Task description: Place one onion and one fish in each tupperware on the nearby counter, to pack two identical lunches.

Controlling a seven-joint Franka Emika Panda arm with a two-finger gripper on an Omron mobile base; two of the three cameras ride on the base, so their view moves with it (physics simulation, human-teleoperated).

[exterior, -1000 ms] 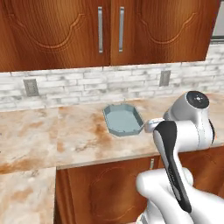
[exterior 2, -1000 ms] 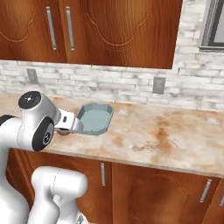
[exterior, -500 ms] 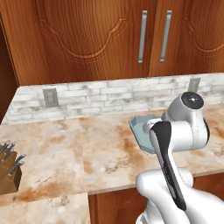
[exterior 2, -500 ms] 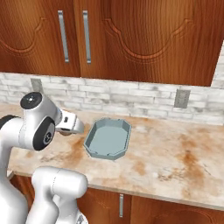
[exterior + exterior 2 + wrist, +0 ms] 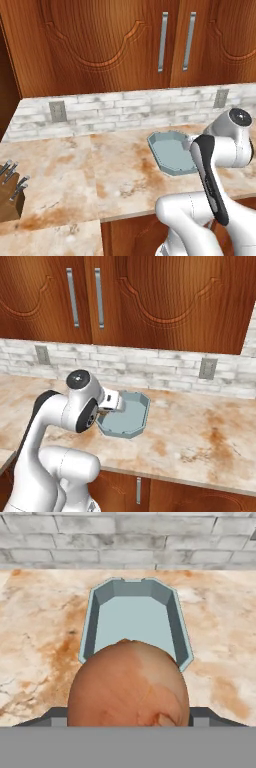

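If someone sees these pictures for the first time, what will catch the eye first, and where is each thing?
The orange-brown onion looms large at the bottom of the hand view, held in the gripper. Just beyond it, the blue-grey tupperware with cut corners lies empty on the mottled counter, near the brick backsplash. At the far left of the left base view stands a knife block.

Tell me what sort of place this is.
A home-style kitchen, rendered: a mottled stone counter under red-brown wall cabinets, a pale brick backsplash with wall outlets, and a knife block on the counter.
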